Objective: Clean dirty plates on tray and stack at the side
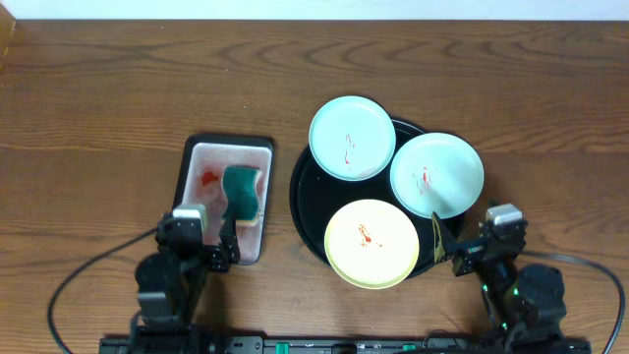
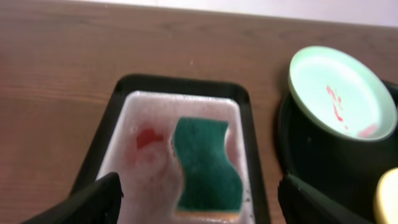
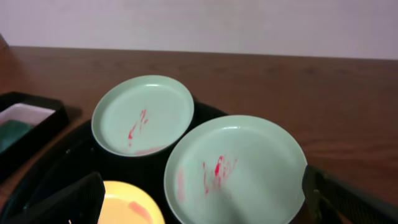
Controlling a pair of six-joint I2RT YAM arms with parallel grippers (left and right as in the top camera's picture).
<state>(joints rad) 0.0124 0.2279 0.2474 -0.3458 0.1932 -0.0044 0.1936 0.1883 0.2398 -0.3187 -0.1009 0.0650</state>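
Three small plates lie on the round black tray (image 1: 307,197), each with red sauce smears. One mint-blue plate (image 1: 352,138) is at the back left, also in the left wrist view (image 2: 342,93) and the right wrist view (image 3: 143,115). The second mint-blue plate (image 1: 436,174) (image 3: 236,171) is at the right. The yellow plate (image 1: 371,243) (image 3: 127,205) is at the front. My left gripper (image 1: 218,244) (image 2: 199,202) is open, above the front part of the sponge tray. My right gripper (image 1: 450,251) (image 3: 205,199) is open, near the right mint-blue plate's front edge.
A small black rectangular tray with white foamy lining (image 1: 204,167) (image 2: 143,106) sits left of the round tray. It holds a green sponge (image 1: 241,192) (image 2: 205,162) and a red smear. Brown wooden table (image 1: 98,108) lies all round.
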